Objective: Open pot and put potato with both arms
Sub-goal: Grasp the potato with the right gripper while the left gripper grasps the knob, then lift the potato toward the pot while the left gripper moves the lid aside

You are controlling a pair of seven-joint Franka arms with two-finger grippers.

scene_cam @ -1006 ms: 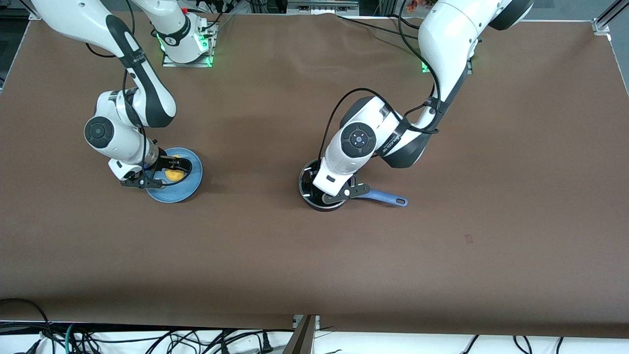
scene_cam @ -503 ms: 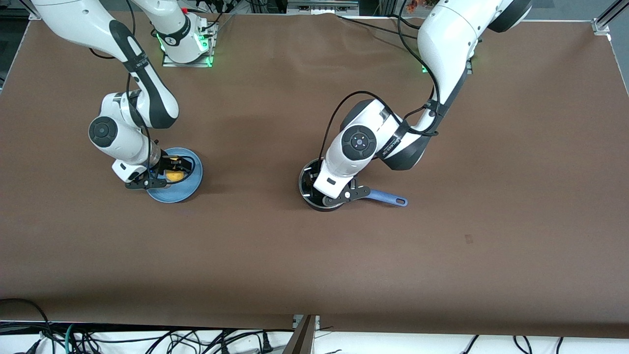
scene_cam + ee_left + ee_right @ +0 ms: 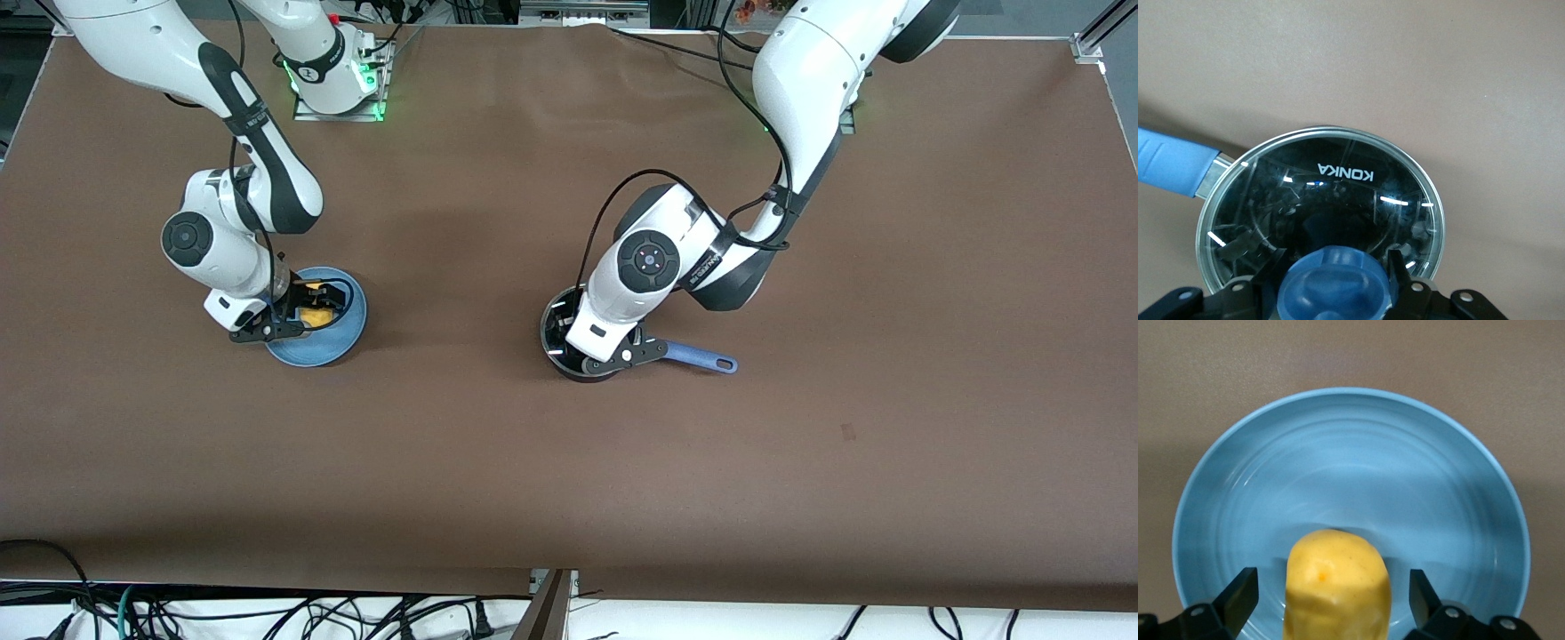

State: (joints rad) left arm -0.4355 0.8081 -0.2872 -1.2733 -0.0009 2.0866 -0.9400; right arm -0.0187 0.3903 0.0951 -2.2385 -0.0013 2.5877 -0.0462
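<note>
Brown table: left gripper (image 3: pixel 1333 293) straddles the round clear glass lid's (image 3: pixel 1338 193) blue knob (image 3: pixel 1333 288) on the small black saucepan (image 3: pixel 569 351); a loose grip drops it. Right gripper (image 3: pixel 1333 600), wide, brackets the yellow-orange potato (image 3: pixel 1337 583) on the flat blue plate (image 3: pixel 1351 453); closing off-centre could roll it.

Robotics lab: brown mat table (image 3: pixel 569 462), arm bases (image 3: pixel 333 84) bolted down with green status lights, cables (image 3: pixel 267 613) tangled along the edge.

1. From high across the table (image 3: pixel 569 462) we look down at both arms, whose bases line the top edge.
2. Our left wrist camera sits close above the lid (image 3: pixel 1321 213) on the pot (image 3: pixel 580 342).
3. Our right wrist camera peers closely at the plate (image 3: pixel 1351 480), shared with the front view (image 3: pixel 342 333).
</note>
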